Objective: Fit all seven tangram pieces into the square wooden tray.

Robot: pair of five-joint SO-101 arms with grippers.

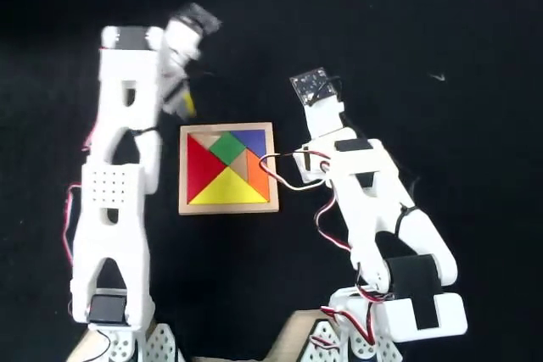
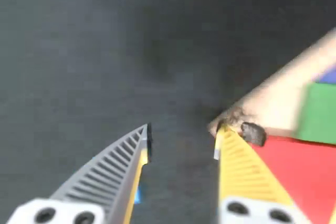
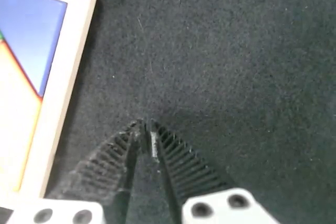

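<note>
Beside wooden tray (image 1: 227, 209): left fingers (image 2: 247, 167) spread apart, right fingers (image 3: 181, 162) clenched, nothing held

The high camera looks steeply down on the black desk (image 1: 458, 125) from well above. The left wrist camera sits close over the desk behind the left gripper (image 2: 182, 135), the right behind the right gripper (image 3: 146, 127); all three share the tray (image 1: 229, 208) rim

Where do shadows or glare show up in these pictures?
High view: even light, no glare on the tray; the black cloth hides shadows. Left wrist view: a dark patch on the cloth ahead of the left gripper. Right wrist view: a shadow beside the tray's corner.
</note>
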